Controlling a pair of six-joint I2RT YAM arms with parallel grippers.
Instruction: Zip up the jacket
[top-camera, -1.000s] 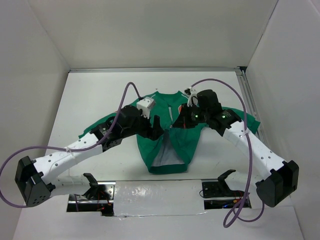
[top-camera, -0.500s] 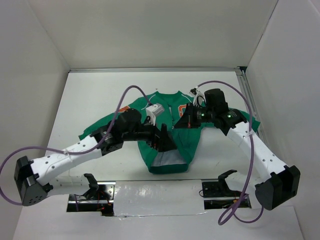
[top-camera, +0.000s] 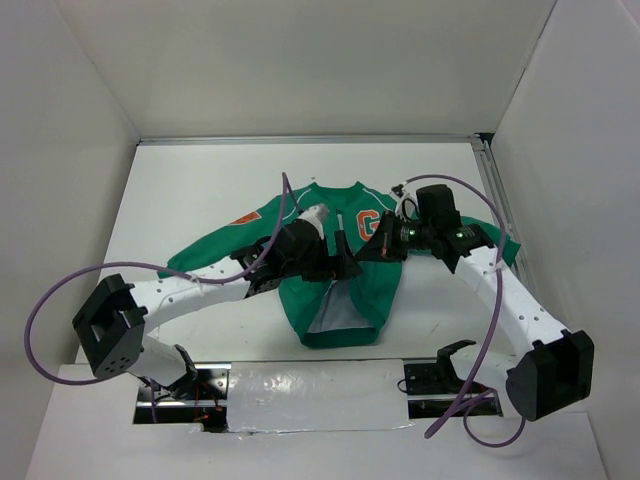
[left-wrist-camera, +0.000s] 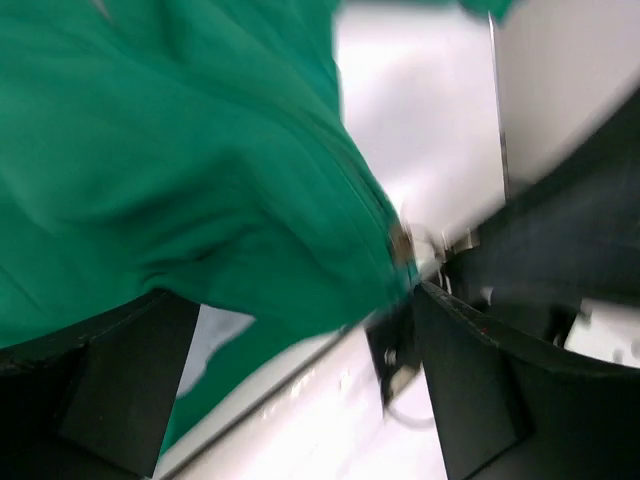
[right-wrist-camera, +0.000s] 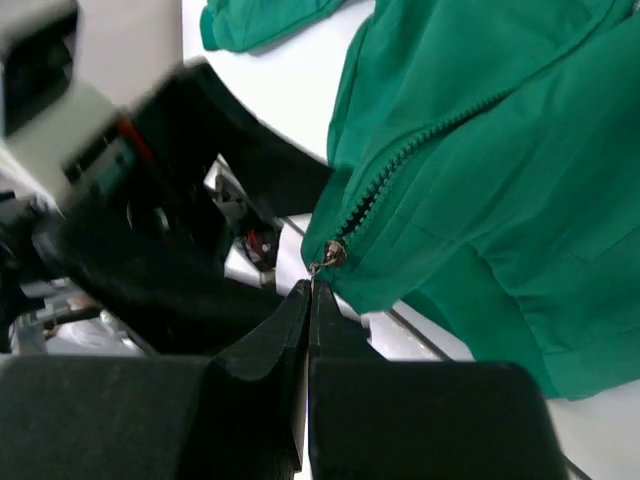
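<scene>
Small green fabric jacket (top-camera: 375, 285) with orange "G" chest patch (top-camera: 367, 222) is spread mid-way on white table (top-camera: 200, 190), collar far, hem toward the arm bases. Left gripper (top-camera: 343, 262) is held over the jacket front, jaws spread wide, nothing gripped; green cloth is seen between its fingers (left-wrist-camera: 470, 380). Lower front is unzipped, pale lining (top-camera: 335, 320) exposed. Right gripper (right-wrist-camera: 310, 288) is pinched tight on small metal zipper pull (right-wrist-camera: 327, 254), just beside the left gripper.
</scene>
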